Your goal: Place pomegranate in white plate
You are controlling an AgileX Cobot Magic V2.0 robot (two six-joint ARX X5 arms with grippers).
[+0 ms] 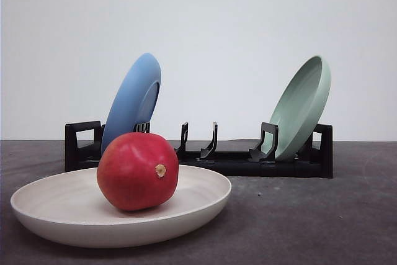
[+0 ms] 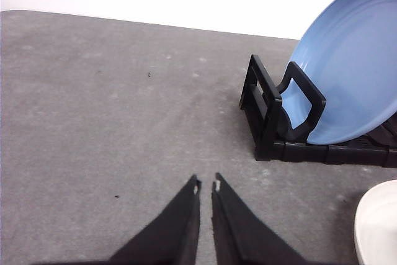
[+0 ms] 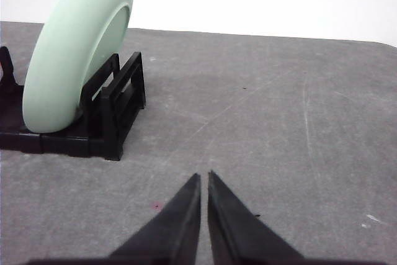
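Tools [image 2: 206,185] shut, pomegranate [image 1: 137,170] on white plate [image 1: 56,203]

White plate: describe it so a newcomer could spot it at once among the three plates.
Find the black rack across the table's middle, with a blue plate and a green plate standing on edge in it. In front of its blue end lies the white plate. It alone lies flat, and the pomegranate sits in it.
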